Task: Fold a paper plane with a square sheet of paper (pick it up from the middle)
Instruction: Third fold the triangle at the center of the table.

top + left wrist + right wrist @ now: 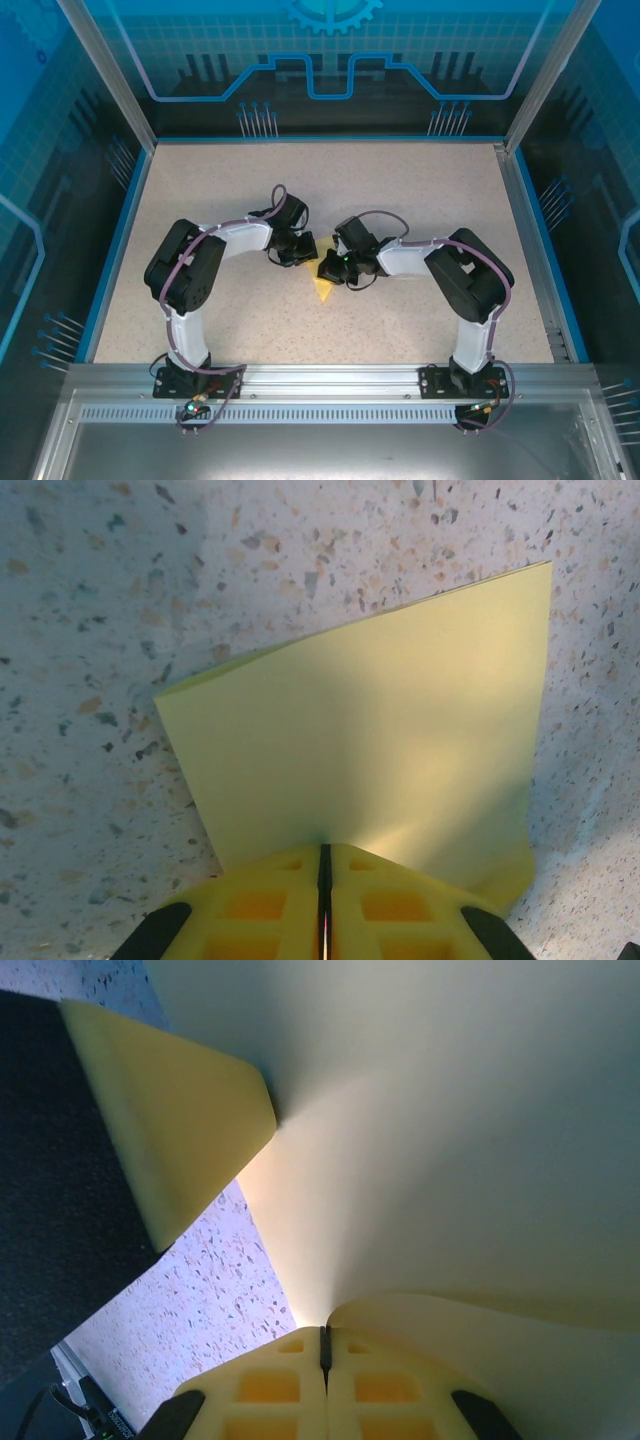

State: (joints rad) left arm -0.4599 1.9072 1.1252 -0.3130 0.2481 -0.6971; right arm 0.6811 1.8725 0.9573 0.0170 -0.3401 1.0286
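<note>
1. We find the yellow paper sheet (323, 284), thin and bright, at the middle of the speckled beige stone-pattern tabletop (250, 330), between the two black arms.
2. In the top view the left gripper (303, 250) and the right gripper (333, 270) meet just beside each other over the sheet. A pointed yellow corner projects toward the silver aluminium rail (330, 380) at the near edge.
3. In the left wrist view the left gripper (323, 858) is closed. Its yellow moulded fingers (260, 905) meet along a thin dark seam, and the yellow paper sheet (370, 740) rises out of that seam, so we read this as a pinch on the paper.
4. In that view the sheet spreads outward from the seam as a broad panel with straight edges and sharp corners. Its far edge appears doubled, as if two layers lie together. The tabletop (100, 630) shows around it.
5. In the right wrist view the right gripper (323, 1340) is likewise closed, fingers (270, 1385) pressed together, with the yellow paper sheet (450, 1160) fanning out from the seam. We read this as a second pinch on the same paper.
6. There the paper is bowed, not flat. One flap (170, 1110) curls over at the lower right, and the tabletop (200, 1300) is visible at the left.
7. We cannot tell whether the sheet's lower corner touches the tabletop.
</note>
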